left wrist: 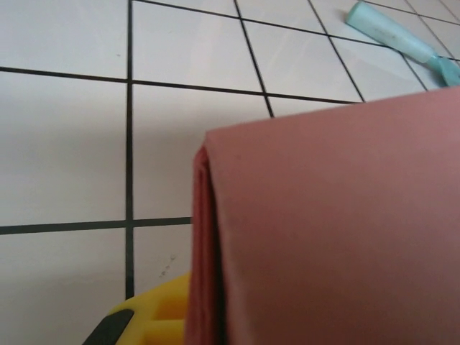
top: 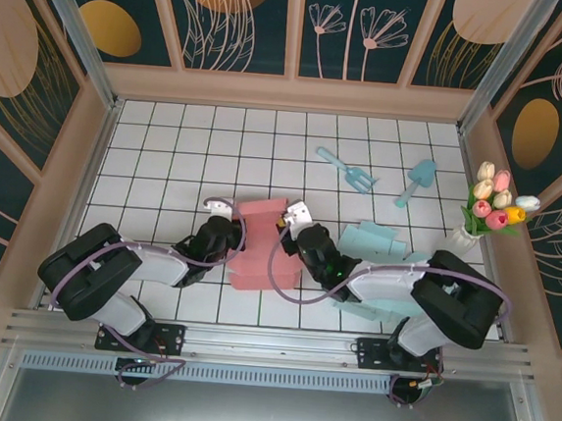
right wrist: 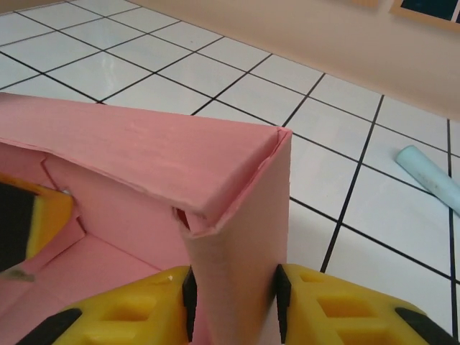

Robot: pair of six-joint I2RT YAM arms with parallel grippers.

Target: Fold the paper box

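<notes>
Pink paper box (top: pixel 258 243) at centre; white table (top: pixel 169 142) gridded with black lines; teal rake (top: pixel 347 168) and trowel (top: pixel 416 181) at 2 o'clock; pink, yellow and white tulips (top: pixel 496 202) at 3 o'clock; right gripper (right wrist: pixel 233 309) with yellow fingers (right wrist: pixel 338 309), black-padded.

claw (right wrist: pixel 233 302) pinches pink box (right wrist: pixel 144 151) wall

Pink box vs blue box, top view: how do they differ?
Colour: the pink box is pink, the blue box pale blue.
Grip: the left tool pinches the pink box, the right tool is still closing on it; no tool holds the blue box.
Place: the pink box sits between the arms; the blue box lies to its right, partly hidden by the right arm.
Both rest on the table.
</notes>
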